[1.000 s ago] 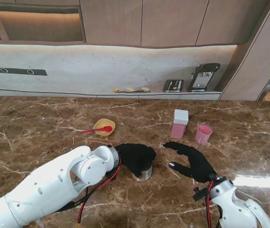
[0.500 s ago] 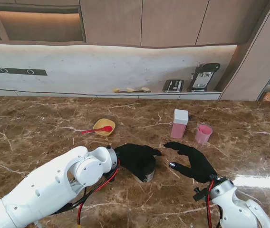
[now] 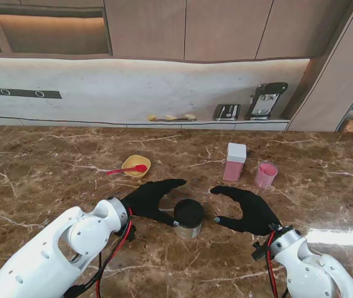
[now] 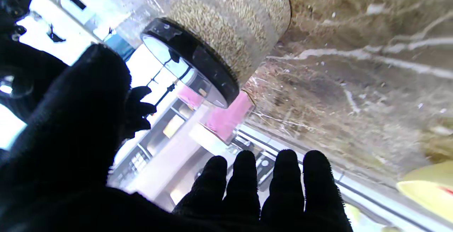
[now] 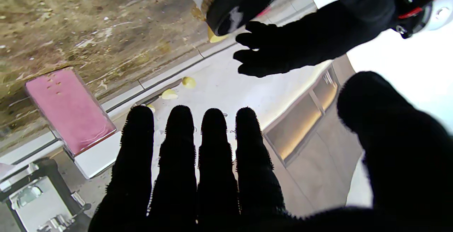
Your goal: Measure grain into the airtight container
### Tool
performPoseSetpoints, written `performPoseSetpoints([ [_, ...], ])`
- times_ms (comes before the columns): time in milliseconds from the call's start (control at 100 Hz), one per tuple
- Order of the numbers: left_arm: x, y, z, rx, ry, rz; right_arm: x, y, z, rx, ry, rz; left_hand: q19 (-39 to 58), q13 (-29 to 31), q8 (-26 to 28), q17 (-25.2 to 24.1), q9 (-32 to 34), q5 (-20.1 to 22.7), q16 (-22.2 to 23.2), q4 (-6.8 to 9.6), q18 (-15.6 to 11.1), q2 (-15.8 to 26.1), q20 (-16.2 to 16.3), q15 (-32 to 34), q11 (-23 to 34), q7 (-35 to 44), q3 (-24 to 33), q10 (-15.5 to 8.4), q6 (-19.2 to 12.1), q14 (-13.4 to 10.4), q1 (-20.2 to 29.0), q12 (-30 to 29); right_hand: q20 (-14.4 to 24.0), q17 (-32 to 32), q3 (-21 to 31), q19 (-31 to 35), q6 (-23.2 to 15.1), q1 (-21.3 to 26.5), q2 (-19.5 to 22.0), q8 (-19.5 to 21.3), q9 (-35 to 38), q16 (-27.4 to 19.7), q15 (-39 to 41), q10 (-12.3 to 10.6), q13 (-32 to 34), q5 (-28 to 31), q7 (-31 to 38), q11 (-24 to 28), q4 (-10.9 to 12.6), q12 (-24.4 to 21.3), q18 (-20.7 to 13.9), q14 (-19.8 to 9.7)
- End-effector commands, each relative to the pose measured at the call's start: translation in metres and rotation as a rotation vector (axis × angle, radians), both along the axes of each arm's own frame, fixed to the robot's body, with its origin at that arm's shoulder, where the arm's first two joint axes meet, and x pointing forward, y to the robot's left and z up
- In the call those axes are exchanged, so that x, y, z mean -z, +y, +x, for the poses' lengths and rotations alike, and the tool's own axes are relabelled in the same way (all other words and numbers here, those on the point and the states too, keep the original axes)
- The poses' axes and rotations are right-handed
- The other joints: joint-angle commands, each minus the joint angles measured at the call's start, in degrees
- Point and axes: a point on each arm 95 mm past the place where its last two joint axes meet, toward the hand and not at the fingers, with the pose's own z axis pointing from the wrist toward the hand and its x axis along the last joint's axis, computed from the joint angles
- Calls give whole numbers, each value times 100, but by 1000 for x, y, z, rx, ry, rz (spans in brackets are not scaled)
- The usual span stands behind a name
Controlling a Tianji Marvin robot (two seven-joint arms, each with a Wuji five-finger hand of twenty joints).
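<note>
A clear jar of grain with a black lid stands upright on the marble table between my two hands. In the left wrist view the grain jar shows beige grain behind its black lid. My left hand is open just left of the jar, fingers spread, apart from it. My right hand is open to the jar's right, thumb tip apart from it, about level with its lid. The pink container with a white lid stands farther back, seen also as the pink container. A pink cup stands beside it.
A yellow bowl with a red spoon sits farther from me on the left. The back counter holds a black appliance and small yellow pieces. The table edge runs along the back wall.
My left hand, which covered the jar's top, has let go and drawn back to the left, opening. The jar now stands uncovered. My right hand has edged slightly toward it.
</note>
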Motion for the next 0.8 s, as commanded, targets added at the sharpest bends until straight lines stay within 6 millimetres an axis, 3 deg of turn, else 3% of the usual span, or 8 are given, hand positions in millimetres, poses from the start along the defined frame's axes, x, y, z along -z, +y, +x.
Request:
performPoseSetpoints([
  [0, 21, 7, -9, -24, 38, 4, -4, 6, -2, -20, 10, -34, -106, -149, 224, -35, -196, 19, -194, -80, -402, -287, -91, -149, -108, 347, 290, 38, 79, -322, -228, -136, 194, 79, -356, 143, 168, 222, -193, 257, 35, 223, 96, 12, 299, -177, 207, 148, -244, 250, -149, -18],
  [100, 38, 15, -14, -64, 71, -24, -10, 13, -1, -28, 19, -154, 158, -102, 312, -19, -165, 32, -246, -130, -475, -529, 30, -89, -56, 660, 619, 34, 47, -376, -176, -219, 327, 54, -681, 189, 355, 211, -413, 685, -246, 505, 239, 114, 237, -476, 345, 366, -132, 719, -127, -16],
  [220, 58, 18, -16, -85, 102, -51, -17, 25, -1, -50, 51, -265, 402, -49, 330, -23, -144, -10, -257, -173, -537, -709, 140, -22, -5, 722, 888, 11, 10, -444, -132, -253, 536, -46, -534, 163, 509, 90, -691, 1046, -774, 772, 330, 153, 4, -918, 229, 457, -90, 1081, -140, -6],
  [370, 77, 13, -16, -95, 131, -85, -24, 40, -3, -77, 99, -383, 326, -99, -79, -26, -176, -32, -287, -248, -610, -799, 69, -11, -91, -38, 1068, -76, -33, -523, -177, -314, 762, -114, -490, 99, 636, -58, -658, 1254, -1289, 952, 416, 182, -259, -1360, -9, 485, -112, 1275, -178, 14],
  [530, 86, 7, -13, -74, 137, -96, -25, 58, -2, -78, 109, -476, -137, -237, -369, -8, -251, -52, -269, -256, -616, -782, -164, -95, -286, -729, 991, -124, -354, -542, -184, -283, 1003, -32, -384, 173, 676, -279, -646, 1312, -1441, 1142, 624, 165, -304, -1505, -224, 540, -135, 1366, -199, 25],
  [650, 90, 1, -11, -65, 136, -98, -26, 70, 0, -83, 115, -543, -522, -372, -524, -41, -357, -64, -216, -252, -572, -766, -322, -127, -431, -827, 943, -92, -489, -465, -206, -181, 1114, 47, -371, 236, 725, -348, -633, 1239, -1527, 1263, 774, 173, -303, -1628, -421, 561, -169, 1406, -191, 25],
  [790, 96, -5, -8, -73, 148, -112, -24, 82, 4, -89, 117, -595, -724, -368, -601, -20, -397, -41, -169, -253, -529, -769, -280, -123, -507, -780, 933, -85, -530, -385, -182, -25, 1236, 179, -378, 347, 737, -353, -626, 1126, -1555, 1425, 986, 166, -298, -1672, -627, 630, -204, 1473, -172, 37],
])
